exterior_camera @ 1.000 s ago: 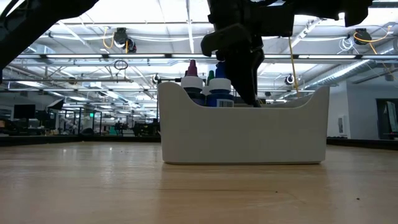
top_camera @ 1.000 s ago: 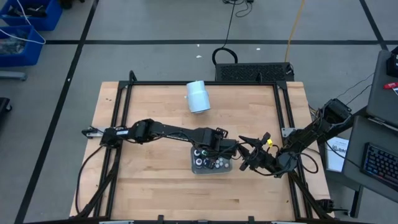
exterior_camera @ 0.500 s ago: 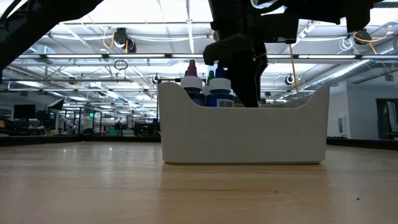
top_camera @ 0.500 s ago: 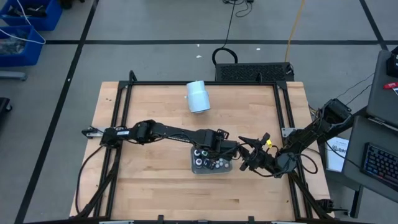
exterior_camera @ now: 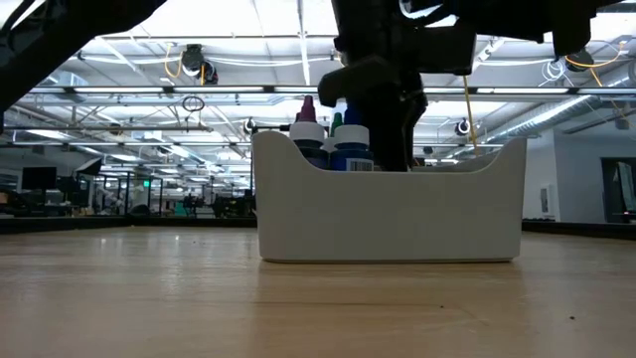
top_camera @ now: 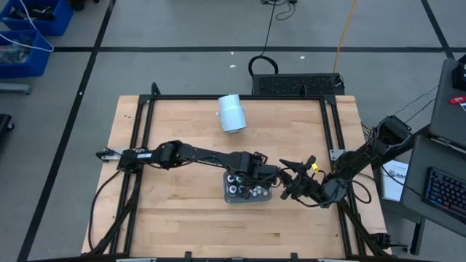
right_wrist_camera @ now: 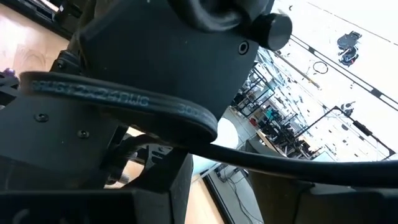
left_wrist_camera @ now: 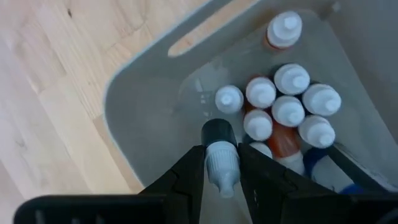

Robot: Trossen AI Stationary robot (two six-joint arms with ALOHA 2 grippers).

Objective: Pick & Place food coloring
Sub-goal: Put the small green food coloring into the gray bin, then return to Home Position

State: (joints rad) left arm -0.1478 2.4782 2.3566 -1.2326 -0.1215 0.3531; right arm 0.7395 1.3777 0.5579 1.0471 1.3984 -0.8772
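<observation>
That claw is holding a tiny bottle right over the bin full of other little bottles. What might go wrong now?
The left gripper pinches the dark-bodied bottle only by its narrow neck, so it might slip or tilt. Lowered further, it could knock over the white-capped bottles crowded close beside it in the grey tray. The right gripper hovers near and may bump the tray.

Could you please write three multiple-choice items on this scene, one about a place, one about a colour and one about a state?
1. Where is the left gripper?
A. over the grey tray
B. beside the pale-blue cylinder
C. off the table

2. What colour is the cap of the bottle between its fingers?
A. white
B. black
C. red

3. How are the left gripper's fingers?
A. wide open, empty
B. shut on the bottle
C. hidden

Answers: 1 A, tray wall lies below it. 2 A, white cap shows. 3 B, both fingers press the bottle's neck.
</observation>
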